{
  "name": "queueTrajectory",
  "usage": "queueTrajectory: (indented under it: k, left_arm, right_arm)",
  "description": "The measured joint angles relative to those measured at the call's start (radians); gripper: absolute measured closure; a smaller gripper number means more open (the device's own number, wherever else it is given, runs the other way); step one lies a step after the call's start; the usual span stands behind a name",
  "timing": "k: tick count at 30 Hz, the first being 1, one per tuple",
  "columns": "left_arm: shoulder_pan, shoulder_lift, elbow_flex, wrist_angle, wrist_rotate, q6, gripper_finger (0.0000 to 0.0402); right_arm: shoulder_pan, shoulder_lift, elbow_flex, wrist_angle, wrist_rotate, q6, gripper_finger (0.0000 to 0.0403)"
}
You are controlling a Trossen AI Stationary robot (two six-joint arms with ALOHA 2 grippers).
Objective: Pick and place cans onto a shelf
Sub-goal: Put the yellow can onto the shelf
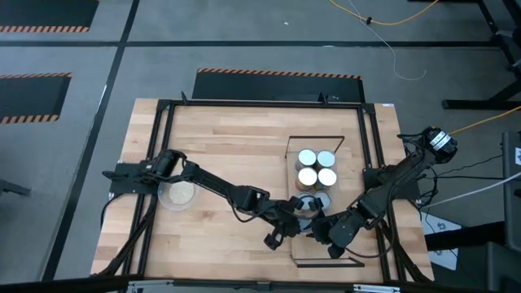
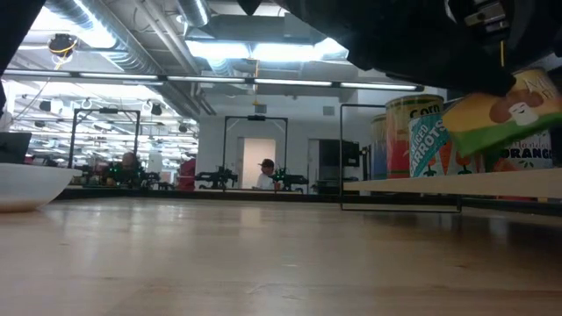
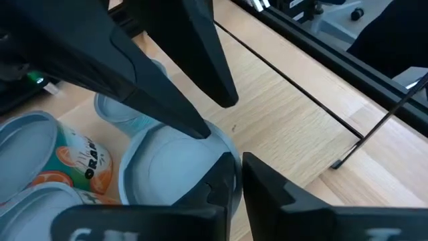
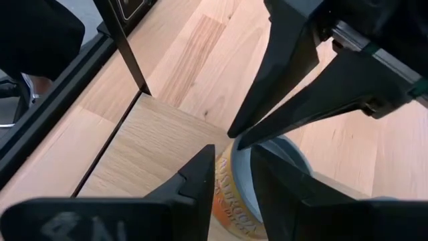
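Bench (image 1: pixel 220 138): wood-plank top with black frame rails along its sides, takes up most of the high view.

Shelf (image 1: pixel 317 236): pale board with thin black frame, lies on the right half of the bench; in the low view its board sits just above the bench surface at right.

Left arm reaches from the bench's left side across to the shelf's near-left edge. Right arm comes in from the right edge toward the same spot. Both meet over one can.

Clear round dish (image 1: pixel 178 194): on the bench's left part, beside the left arm, well apart from the shelf.

Cans (image 1: pixel 317 168): four upright in a tight square block on the shelf's far part, tops shiny. Low view shows labelled cans standing on the shelf, "CARROTS" readable on one.

Three more cans (image 3: pixel 175 175): just in front of that block on the shelf, two upright, then one tilted in the low view, yellow-green label.

Left hand (image 3: pixel 235 171): fingers set on this can's rim, one inside and one outside; grasping the can.

Right hand (image 4: pixel 233 173): fingers also astride the same can's rim at its yellow-orange label, narrow gap; part open, not clenched on it.

People sit far back in the room in the low view.
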Motion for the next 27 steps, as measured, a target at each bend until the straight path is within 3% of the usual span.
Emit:
queueTrajectory:
  k: [16, 27]
  left_arm:
    - [0.0, 0.0, 0.0, -0.003, 0.0, 0.0, 0.0351]
    - [0.0, 0.0, 0.0, -0.004, 0.0, -0.004, 0.037]
  right_arm:
    - [0.0, 0.0, 0.0, -0.002, 0.0, 0.0, 0.0302]
    - [0.0, 0.0, 0.0, -0.002, -0.016, 0.001, 0.0302]
